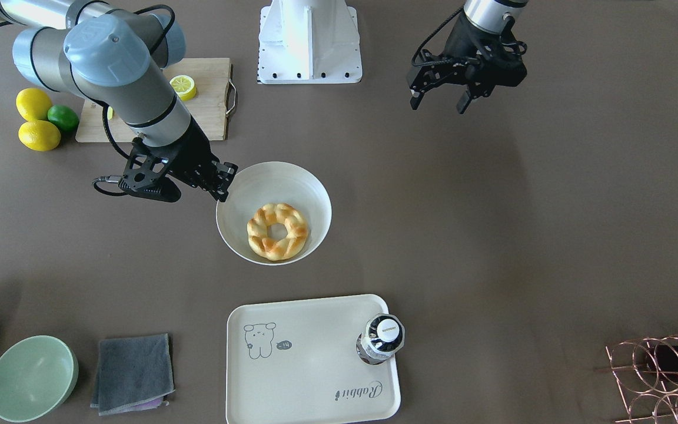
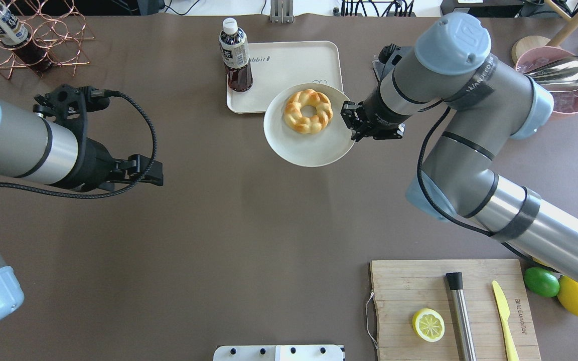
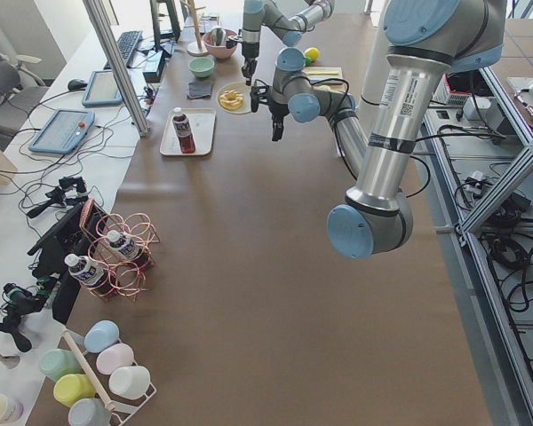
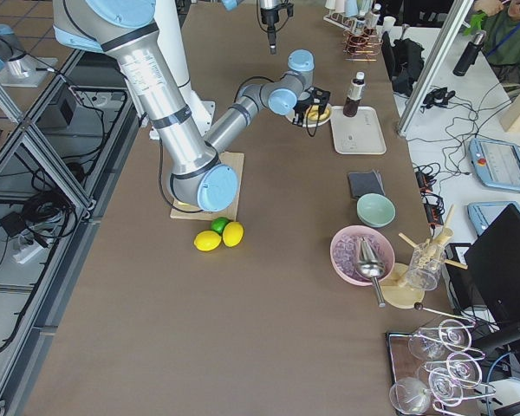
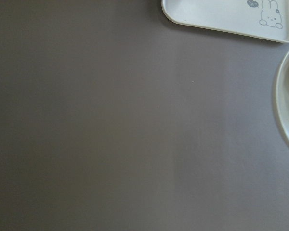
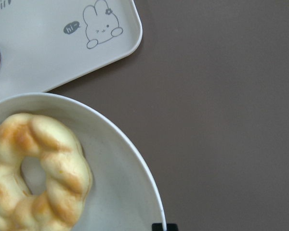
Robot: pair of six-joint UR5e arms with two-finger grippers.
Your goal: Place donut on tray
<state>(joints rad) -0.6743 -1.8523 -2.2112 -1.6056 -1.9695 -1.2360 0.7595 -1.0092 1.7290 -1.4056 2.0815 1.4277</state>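
Observation:
The donut (image 1: 277, 231) lies in a round white bowl (image 1: 292, 182); it also shows in the overhead view (image 2: 308, 111) and the right wrist view (image 6: 38, 173). My right gripper (image 1: 224, 185) is shut on the bowl's rim and holds the bowl (image 2: 309, 150) tilted above the table, next to the tray. The cream-white rabbit tray (image 1: 309, 377) lies beyond it, also in the overhead view (image 2: 294, 60) and the right wrist view (image 6: 48, 53). My left gripper (image 1: 439, 105) hangs open and empty, well apart from both.
A dark drink bottle (image 1: 381, 338) stands on the tray's corner. A wooden cutting board (image 1: 212, 94) with a lemon slice (image 1: 183, 86), lemons and a lime are near the right arm. A green bowl (image 1: 32, 377), grey cloth (image 1: 133, 372) and copper wire rack (image 1: 662, 377) are along the far edge.

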